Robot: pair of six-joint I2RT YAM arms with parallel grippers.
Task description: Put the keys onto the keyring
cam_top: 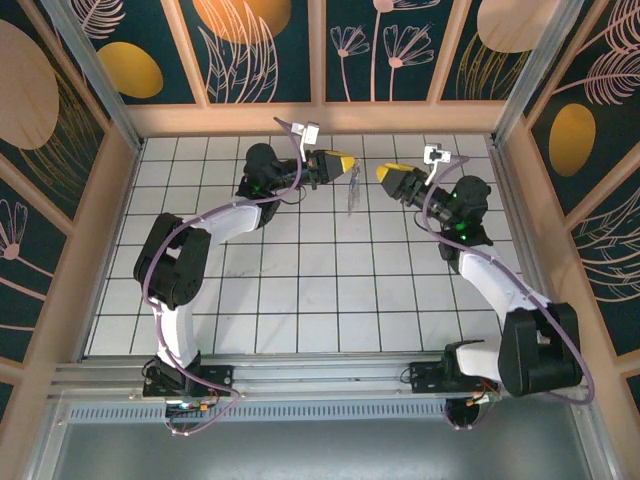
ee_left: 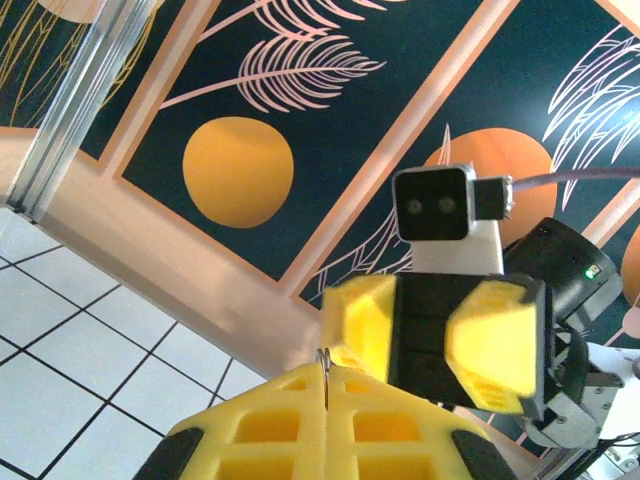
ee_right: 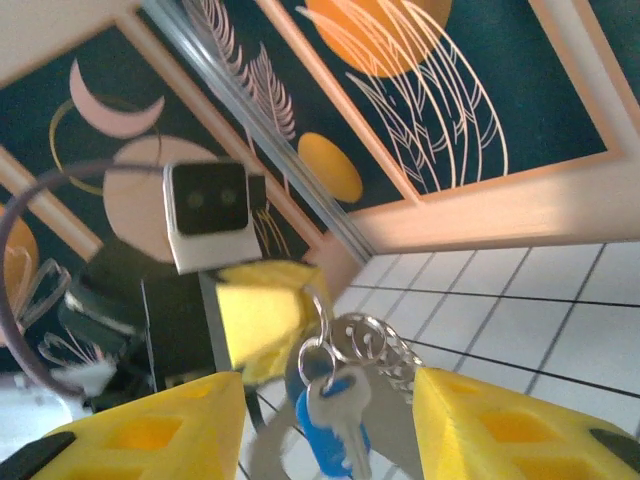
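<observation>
Above the far tiles of the bench, we see the left fingers pressed together, pinching the thin metal ring of the keyring. Our right fingers stand spread just short of the blue-headed key, which hangs from that ring. Both arms reach forward, wrists raised and facing each other

Overhead view down onto the tiled table; two close wrist views, face to face, before the patterned wall.
</observation>
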